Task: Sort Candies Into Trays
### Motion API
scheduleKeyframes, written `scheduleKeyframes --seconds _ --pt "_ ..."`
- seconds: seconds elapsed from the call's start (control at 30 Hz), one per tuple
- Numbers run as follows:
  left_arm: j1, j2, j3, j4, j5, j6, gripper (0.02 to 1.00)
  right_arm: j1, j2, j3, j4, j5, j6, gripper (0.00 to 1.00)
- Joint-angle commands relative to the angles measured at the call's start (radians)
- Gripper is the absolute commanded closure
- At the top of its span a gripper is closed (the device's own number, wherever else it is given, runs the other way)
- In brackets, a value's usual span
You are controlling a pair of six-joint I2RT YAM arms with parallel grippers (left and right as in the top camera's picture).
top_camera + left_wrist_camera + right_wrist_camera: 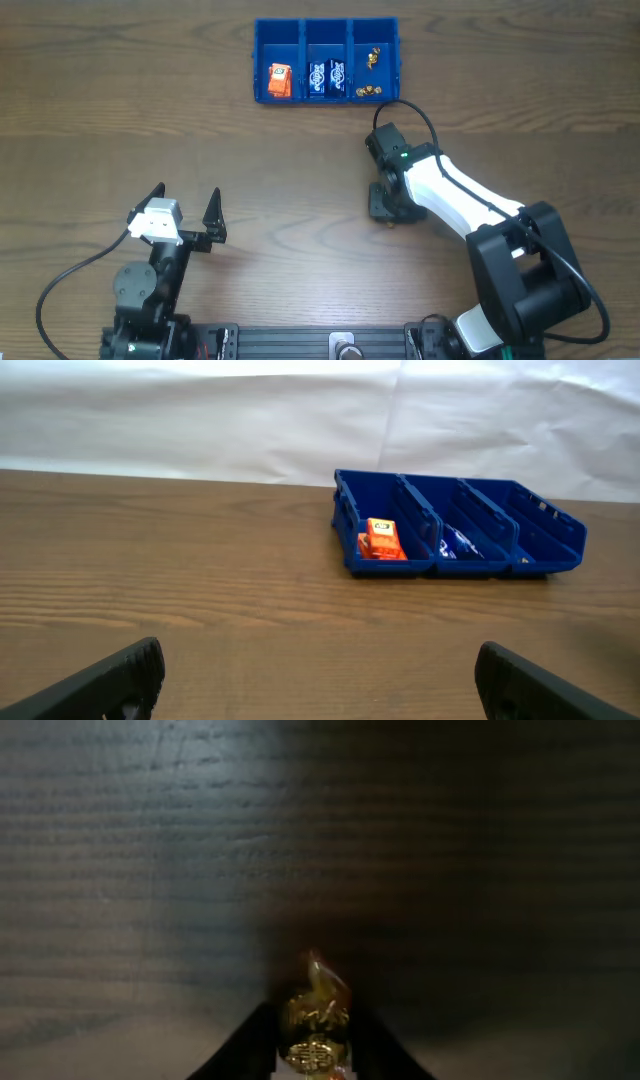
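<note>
Your right gripper (318, 1042) pinches a gold candy (316, 1020) between its two dark fingers, which press on both sides of it. The candy's long axis runs along the fingers, and the twisted end of the wrapper points forward, away from the gripper. The wrapper is shiny, crinkled foil with a small embossed pattern; the body is rounded and gets narrow towards the twist. The lower part of the candy is cut off at the edge of the wrist view. I cannot tell if it touches the wood under it.

In the top view the right arm's wrist covers the fingers and most of the candy. The gripper is low over the wooden table (120, 100), apart from the blue tray (326, 23), on the side nearer to the arm bases and roughly in line with its right compartment.

The tray is hard plastic with three narrow compartments side by side. The left one holds an orange candy (280, 81), the middle one blue candies (327, 76), and the right one small gold candies (368, 91), too small to describe well.

Your left gripper (187, 192) is spread wide with nothing between the fingers, well apart from the tray.
</note>
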Motion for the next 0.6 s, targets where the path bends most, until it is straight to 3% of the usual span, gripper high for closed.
scheduleKeyframes --seconds 0.03,0.43,0.6 --pt "0.003 -0.005 -0.019 -0.034 0.014 0.003 0.02 0.002 0.011 -0.005 0.003 0.003 0.002 0.761" --pt "0.003 -0.005 -0.019 -0.034 0.014 0.003 0.023 -0.001 -0.119 0.074 -0.045 0.008 -0.023 0.812" --pt "0.003 -0.005 -0.019 -0.034 0.014 0.003 0.018 -0.013 -0.185 0.391 -0.264 0.117 -0.056 0.812"
